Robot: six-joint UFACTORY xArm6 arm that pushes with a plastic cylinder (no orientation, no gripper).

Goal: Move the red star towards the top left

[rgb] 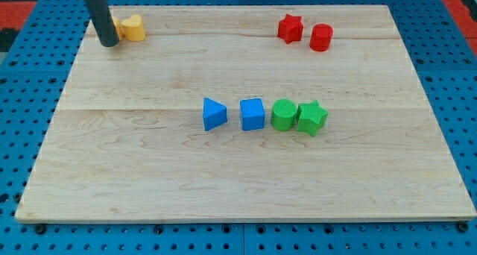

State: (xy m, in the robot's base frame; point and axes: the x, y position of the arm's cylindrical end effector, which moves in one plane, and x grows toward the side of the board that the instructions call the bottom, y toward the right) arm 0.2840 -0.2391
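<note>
The red star (290, 28) lies near the view's top right, just left of a red cylinder (321, 37). My tip (109, 42) is at the view's top left, far from the star, right beside the left edge of a yellow-orange block (133, 27). The dark rod rises from the tip out of the view's top edge.
A row sits at the board's middle: a blue triangular block (214, 114), a blue cube (253, 114), a green cylinder (283, 114) and a green star (312, 118), the two green ones touching. The wooden board (149, 180) lies on a blue perforated table.
</note>
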